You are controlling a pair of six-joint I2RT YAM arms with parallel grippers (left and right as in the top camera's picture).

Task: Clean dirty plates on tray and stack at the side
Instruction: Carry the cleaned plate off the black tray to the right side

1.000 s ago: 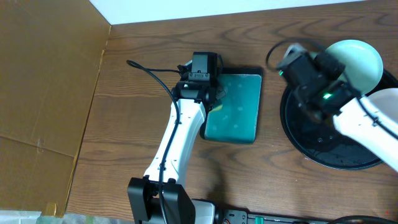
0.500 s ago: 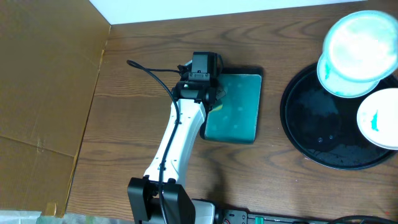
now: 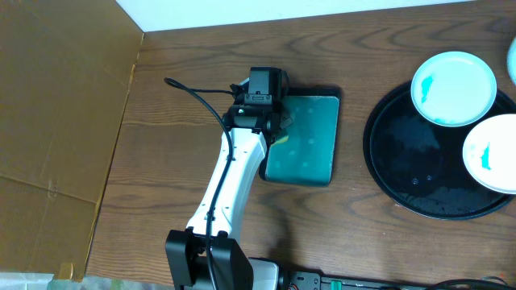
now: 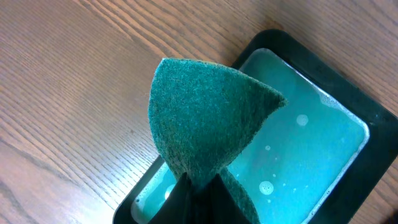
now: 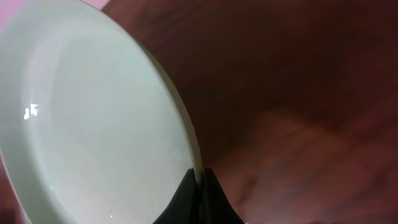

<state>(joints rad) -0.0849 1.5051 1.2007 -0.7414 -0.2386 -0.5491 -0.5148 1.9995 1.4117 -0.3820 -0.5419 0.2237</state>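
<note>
My left end effector (image 4: 195,186) was clenched on a teal-green fibrous scouring pad (image 4: 205,118), which stood up from the fingers in a folded cone above the small rectangular teal tray with a black rim (image 4: 348,162). Bubbles dotted the pale liquid in that small tray. Seen from overhead, this arm lay across the brown wooden counter (image 3: 177,105) and ended at the small tray's left edge. My right end effector (image 5: 200,182) pinched the rim of a round white glossy plate (image 5: 93,124), held tilted over the counter, its visible face plain white. The large round black tray with a raised rim (image 3: 407,173) sat just right of the small tray without touching it, its surface glossy and wet-looking. Two more white plates lay on it. The far plate (image 3: 453,89), at the rim, carried a teal smear left of centre. The near plate (image 3: 492,153), cut by the picture's right edge, was also smeared teal.
</note>
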